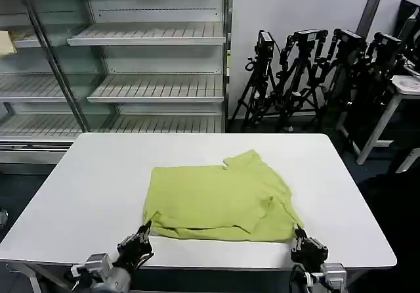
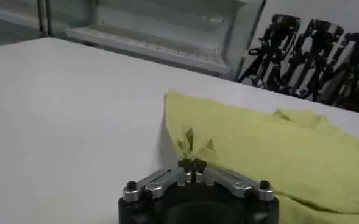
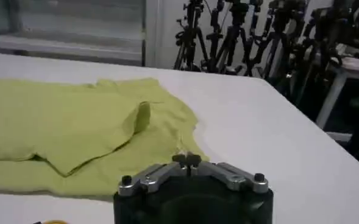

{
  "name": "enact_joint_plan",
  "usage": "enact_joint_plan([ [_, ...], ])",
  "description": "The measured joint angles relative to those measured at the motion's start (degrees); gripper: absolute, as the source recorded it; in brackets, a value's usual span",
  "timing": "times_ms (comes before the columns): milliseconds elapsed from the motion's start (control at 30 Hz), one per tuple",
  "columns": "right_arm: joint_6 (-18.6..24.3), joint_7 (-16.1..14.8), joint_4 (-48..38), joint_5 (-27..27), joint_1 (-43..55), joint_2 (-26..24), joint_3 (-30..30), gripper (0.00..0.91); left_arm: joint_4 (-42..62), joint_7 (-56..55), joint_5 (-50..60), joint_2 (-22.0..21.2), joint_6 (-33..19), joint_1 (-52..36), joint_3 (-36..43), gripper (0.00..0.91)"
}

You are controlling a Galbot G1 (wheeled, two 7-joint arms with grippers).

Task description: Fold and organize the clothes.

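The lime yellow-green T-shirt (image 1: 216,201) lies partly folded in the middle of the white table (image 1: 92,181), plain side up, one sleeve flap pointing to the far side. At its near left corner my left gripper (image 1: 143,232) is shut, and a small tuft of the shirt (image 2: 277,146) stands up just beyond the left gripper's (image 2: 192,165) fingertips. At the near right corner my right gripper (image 1: 300,236) is shut too. In the right wrist view the edge of the shirt (image 3: 75,122) meets the right gripper (image 3: 186,161).
Both grippers sit close to the table's front edge. Bare tabletop surrounds the shirt on the left, right and far sides. Empty metal shelves (image 1: 151,37) stand behind the table, with camera tripods (image 1: 308,69) and a white side table (image 1: 407,86) at the back right.
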Motion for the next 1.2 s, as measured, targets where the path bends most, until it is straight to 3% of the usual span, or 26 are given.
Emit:
enact_joint_plan([
  [133,0.2,-0.1,0.9,-0.3,-2.2,0.3,0.8,0.000,-1.6,-0.2,0.6,0.0,0.2,2.3,-0.2,0.040],
  [167,0.1,-0.2,1.0,-0.5,-2.7,0.3,0.9,0.282,-1.9,-0.2,0.7,0.1,0.2,2.9,-0.3,0.050],
  [200,0.1,-0.3,1.1,-0.7,-3.0,0.4,0.9,0.605,-2.2,-0.2,0.8,0.0,0.2,3.5,-0.3,0.262],
  [233,0.1,-0.5,1.3,-0.9,-3.3,0.5,0.9,0.907,-2.5,-0.2,0.9,0.1,0.3,4.0,-0.3,0.756],
  [267,0.1,-0.7,1.4,-1.2,-3.5,0.6,0.9,0.907,-2.8,-0.2,1.0,0.1,0.4,4.4,-0.3,0.907],
  [800,3.6,-2.6,3.8,-0.1,0.1,0.0,3.0,0.907,-8.2,0.4,1.5,1.4,1.6,7.0,-2.9,0.907],
  [1200,-0.8,-0.4,-4.9,2.1,17.2,1.2,-3.7,0.907,-4.7,-1.6,-1.2,5.1,2.5,-1.7,-3.1,0.907],
])
